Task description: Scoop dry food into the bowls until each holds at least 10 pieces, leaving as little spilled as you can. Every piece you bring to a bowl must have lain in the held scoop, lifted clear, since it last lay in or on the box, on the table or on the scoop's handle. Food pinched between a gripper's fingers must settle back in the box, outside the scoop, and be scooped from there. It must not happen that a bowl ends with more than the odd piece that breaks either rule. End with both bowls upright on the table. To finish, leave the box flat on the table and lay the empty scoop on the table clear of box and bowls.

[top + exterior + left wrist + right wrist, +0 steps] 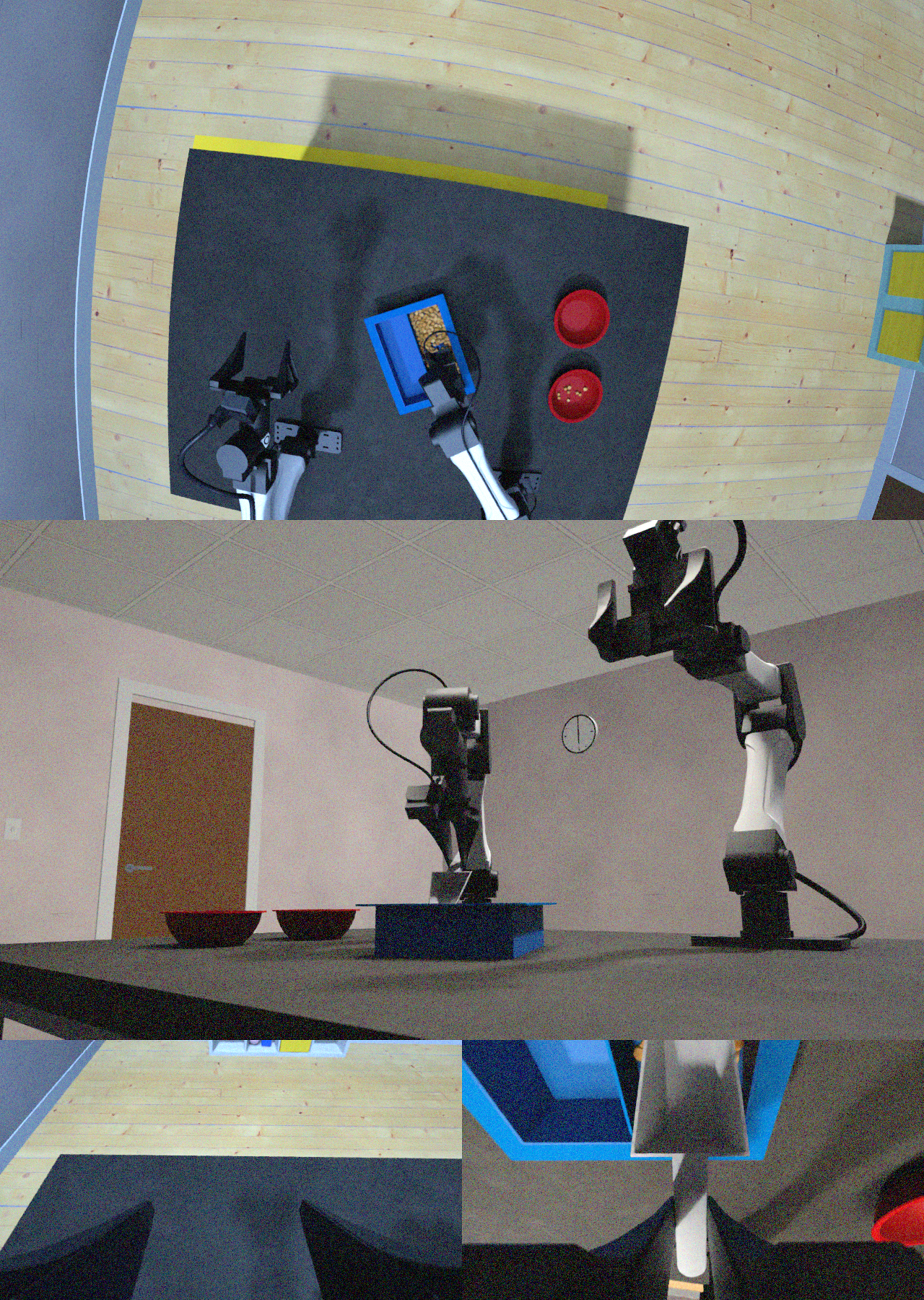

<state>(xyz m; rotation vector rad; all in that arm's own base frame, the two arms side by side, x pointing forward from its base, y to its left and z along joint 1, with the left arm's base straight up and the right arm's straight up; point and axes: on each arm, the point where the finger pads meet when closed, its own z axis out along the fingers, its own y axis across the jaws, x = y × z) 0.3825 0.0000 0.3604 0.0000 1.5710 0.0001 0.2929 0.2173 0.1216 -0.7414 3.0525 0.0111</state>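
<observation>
You have a dark, faintly mottled table top (271,258) (581,991) (216,1181) under both arms, with soft shadows of the arms stretching over it. Along its far edge in the top view you see a yellow strip (388,164), and beyond that a floor (452,38) (216,1112) of pale, knotty planks crossed by thin blue lines, with a broad shadow falling on it. The exterior view shows you pinkish walls (336,791), a brown door (184,817) in a white frame, a round clock (579,733) and a tiled ceiling (290,591).

Your blue box (389,359) (445,930) (570,1151) sits flat on the table; food (427,323) (638,1054) fills part of one compartment, and the other shows its blue bottom. Your right gripper (442,362) (460,866) (691,1199) is clamped on the handle of the scoop (447,887) (691,1112), whose pan is over the food side of the box. Your left gripper (266,339) (649,591) (227,1203) has its fingers wide apart, holding nothing, above the table.

Beside the box, two red bowls stand upright: one (581,318) shows a bare inside, the other (574,410) holds a few pieces.
</observation>
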